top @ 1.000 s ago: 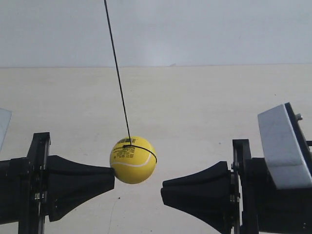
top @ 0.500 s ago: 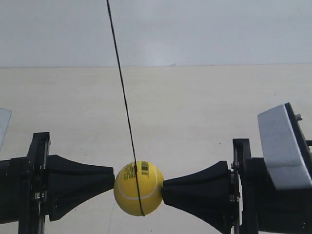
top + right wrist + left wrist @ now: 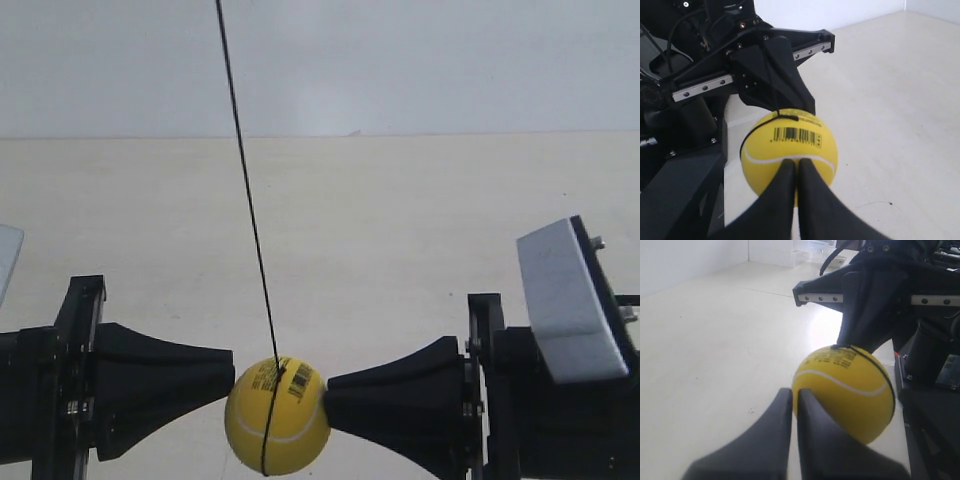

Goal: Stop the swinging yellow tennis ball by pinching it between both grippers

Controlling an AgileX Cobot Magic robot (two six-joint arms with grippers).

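The yellow tennis ball point(image 3: 277, 418) hangs low on its thin black string point(image 3: 245, 200), wedged between two black wedge-shaped grippers. The tip of the gripper at the exterior view's left point(image 3: 228, 372) touches one side of the ball. The tip of the gripper at the exterior view's right point(image 3: 330, 392) presses the other side. In the left wrist view my left gripper point(image 3: 794, 392) is shut, its tips against the ball point(image 3: 845, 385) near the white seam. My right gripper point(image 3: 794, 164) is shut too, its tips on the ball point(image 3: 790, 145) just below the barcode.
A pale beige surface point(image 3: 400, 220) runs back to a white wall. A grey-white plate point(image 3: 565, 300) sits on the arm at the exterior view's right, and a pale panel point(image 3: 5, 255) shows at the left edge. Each wrist view shows the opposite arm's black frame point(image 3: 865, 305) behind the ball.
The ball dropped from beside the exterior-left gripper's tip to between both tips, and now sits lower. The gripper at the exterior view's right shifted slightly left against it.
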